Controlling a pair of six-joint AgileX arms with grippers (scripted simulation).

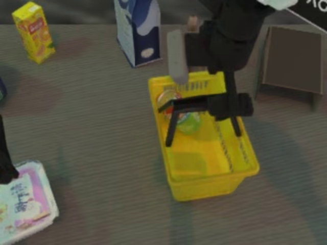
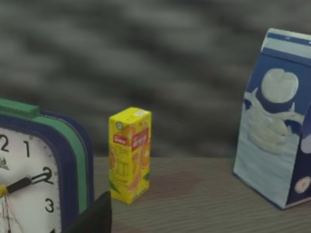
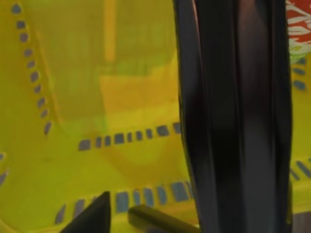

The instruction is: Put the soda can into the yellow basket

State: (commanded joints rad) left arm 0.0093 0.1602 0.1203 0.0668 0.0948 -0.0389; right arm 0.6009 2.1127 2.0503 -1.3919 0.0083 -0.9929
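Top view shows the soda can (red above, lime-green below, script unreadable) lying inside the yellow basket, frame centre, under its black handle; right gripper's state is unclear.

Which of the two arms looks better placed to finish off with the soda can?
The right. Its arm is over the yellow basket, where the soda can already lies under the black handle. The left arm sits parked at the table's left edge, beside the snack packet.
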